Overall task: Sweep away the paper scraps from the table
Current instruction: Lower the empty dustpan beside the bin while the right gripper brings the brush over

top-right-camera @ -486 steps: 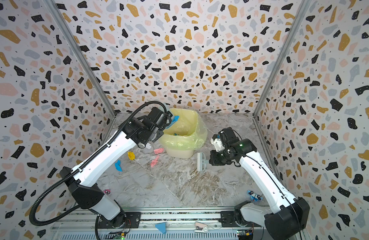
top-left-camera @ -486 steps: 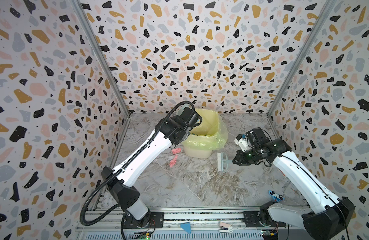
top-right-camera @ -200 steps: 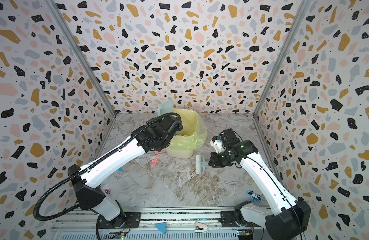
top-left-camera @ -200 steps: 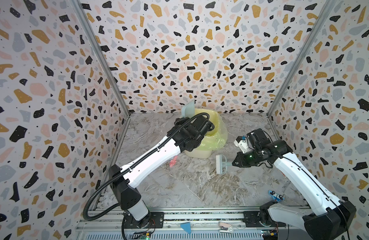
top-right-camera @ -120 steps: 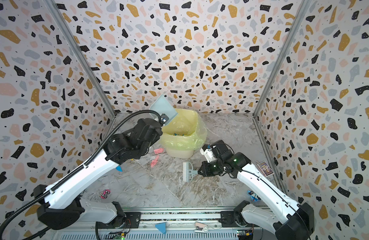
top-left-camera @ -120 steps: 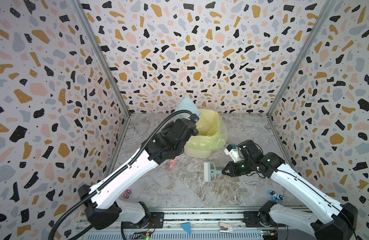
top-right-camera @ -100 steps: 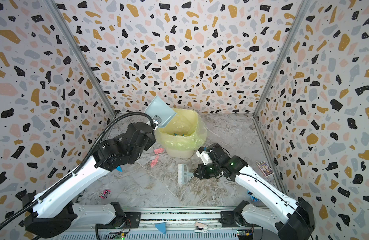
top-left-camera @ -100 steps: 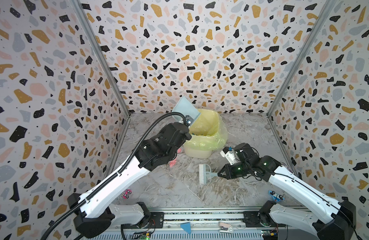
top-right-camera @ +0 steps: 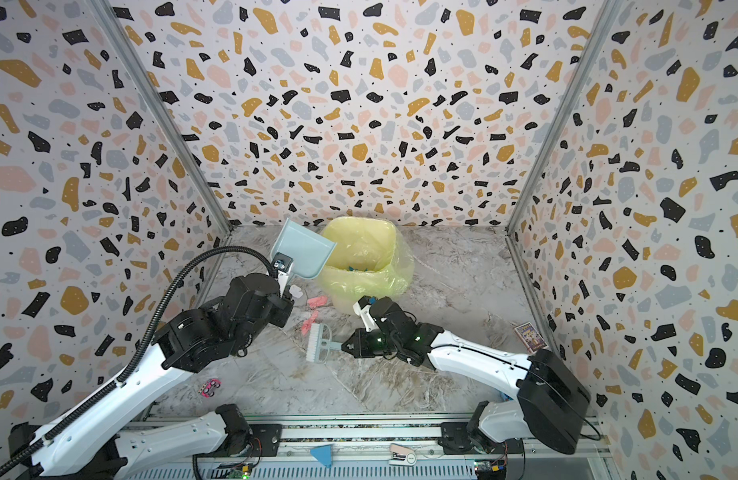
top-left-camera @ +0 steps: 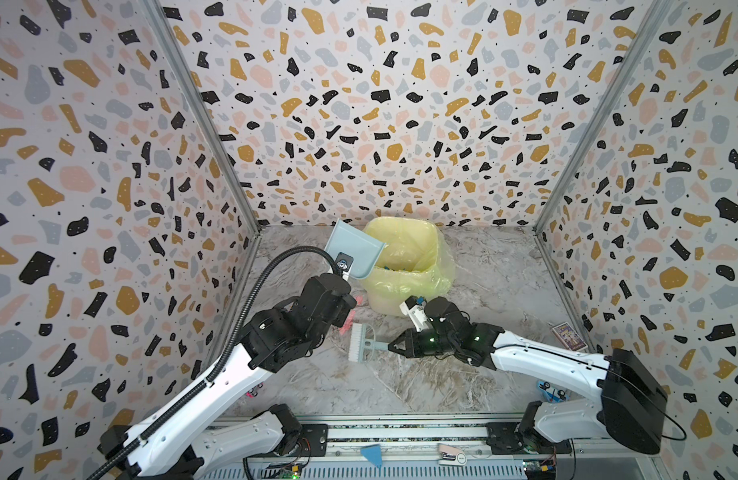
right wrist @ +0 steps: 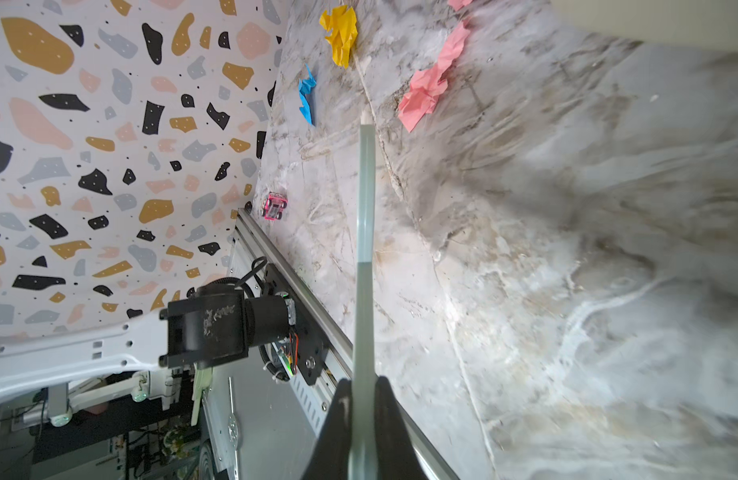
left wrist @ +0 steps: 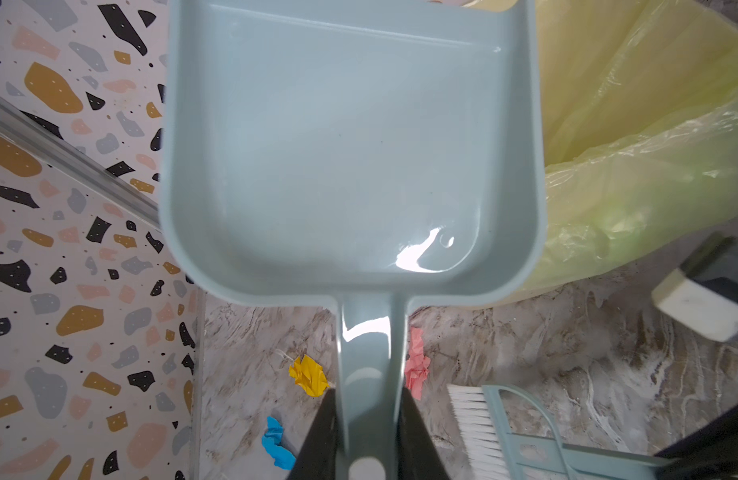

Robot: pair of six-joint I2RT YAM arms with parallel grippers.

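Left gripper (left wrist: 367, 419) is clamped on the handle of a pale blue dustpan (top-left-camera: 355, 251). The pan is raised and empty, beside the left rim of a yellow-lined bin (top-left-camera: 404, 249) that stands near the back edge of the table (top-left-camera: 442, 386). The right gripper (right wrist: 361, 386) is closed on the handle of a matching brush (top-left-camera: 359, 340). The paper scraps (right wrist: 425, 91) lie on the table toward its left edge, in front of the bin: pink pieces just beside the bristles, and a yellow one (left wrist: 309, 376) and a blue one (left wrist: 276, 442) nearer that edge.
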